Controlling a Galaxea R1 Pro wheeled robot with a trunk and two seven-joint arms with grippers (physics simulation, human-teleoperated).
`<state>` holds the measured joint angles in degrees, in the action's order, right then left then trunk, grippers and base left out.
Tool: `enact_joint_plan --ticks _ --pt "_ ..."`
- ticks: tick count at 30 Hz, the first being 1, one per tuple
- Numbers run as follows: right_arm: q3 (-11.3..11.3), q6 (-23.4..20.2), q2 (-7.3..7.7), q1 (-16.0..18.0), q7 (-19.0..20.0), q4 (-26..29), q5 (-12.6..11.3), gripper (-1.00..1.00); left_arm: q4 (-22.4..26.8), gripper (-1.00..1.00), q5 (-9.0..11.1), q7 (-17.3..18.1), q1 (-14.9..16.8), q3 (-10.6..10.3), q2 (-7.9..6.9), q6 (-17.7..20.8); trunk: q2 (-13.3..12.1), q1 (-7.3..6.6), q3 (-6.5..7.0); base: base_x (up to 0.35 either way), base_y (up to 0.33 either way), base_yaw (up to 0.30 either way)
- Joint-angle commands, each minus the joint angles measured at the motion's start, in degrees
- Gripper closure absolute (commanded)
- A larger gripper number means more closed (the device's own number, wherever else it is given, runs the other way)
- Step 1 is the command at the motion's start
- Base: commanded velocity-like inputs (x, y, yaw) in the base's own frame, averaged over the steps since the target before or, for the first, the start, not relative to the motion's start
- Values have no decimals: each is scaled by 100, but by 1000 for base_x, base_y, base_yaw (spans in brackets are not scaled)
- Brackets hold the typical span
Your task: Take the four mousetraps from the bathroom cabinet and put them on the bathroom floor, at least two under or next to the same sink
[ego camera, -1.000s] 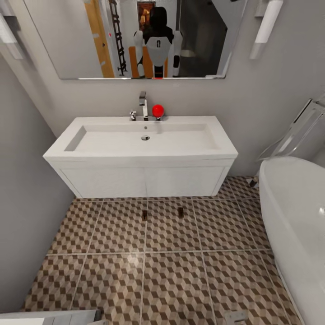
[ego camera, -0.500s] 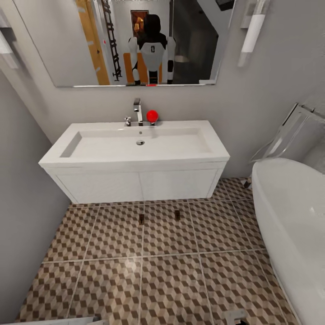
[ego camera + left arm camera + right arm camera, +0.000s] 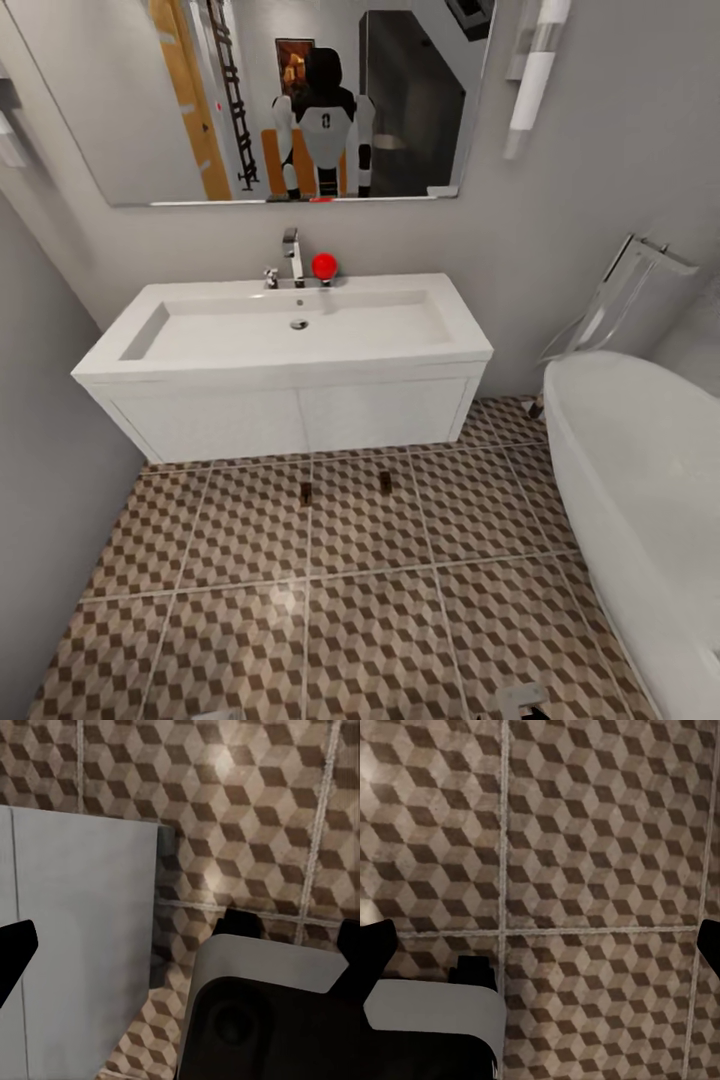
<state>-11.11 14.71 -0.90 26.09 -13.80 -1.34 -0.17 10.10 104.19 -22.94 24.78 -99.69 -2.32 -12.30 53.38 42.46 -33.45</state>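
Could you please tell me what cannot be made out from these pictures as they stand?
- Two mousetraps on the bathroom floor, head view: too small to show their metal parts.
- Under the sink, head view: hidden by the vanity front.
- Bathtub, head view: cut off by the picture's right edge.
- Both wrist views: finger tips at the edges, so jaw state is unclear.

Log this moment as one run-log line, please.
scene: bathroom, facing sink | mousetraps: two on bathroom floor in front of vanity | bathtub: at right | end effectors: wide apart, nothing held
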Motion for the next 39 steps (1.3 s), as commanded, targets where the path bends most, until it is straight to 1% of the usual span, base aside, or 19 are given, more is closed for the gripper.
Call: enact_joint_plan --ticks 1,33,39 --pt "1 1 -1 -2 0 0 0 -100 2 -100 1 0 0 1 3 0 0 0 9 0 0 -55" --pt "-5 5 -16 -42 0 2 14 -100 19 -100 2 0 0 1 21 0 0 0 301 0 0 -4" --pt "-5 5 -16 -42 0 2 5 -100 10 -100 3 0 0 0 18 0 0 0 356 0 0 -79"
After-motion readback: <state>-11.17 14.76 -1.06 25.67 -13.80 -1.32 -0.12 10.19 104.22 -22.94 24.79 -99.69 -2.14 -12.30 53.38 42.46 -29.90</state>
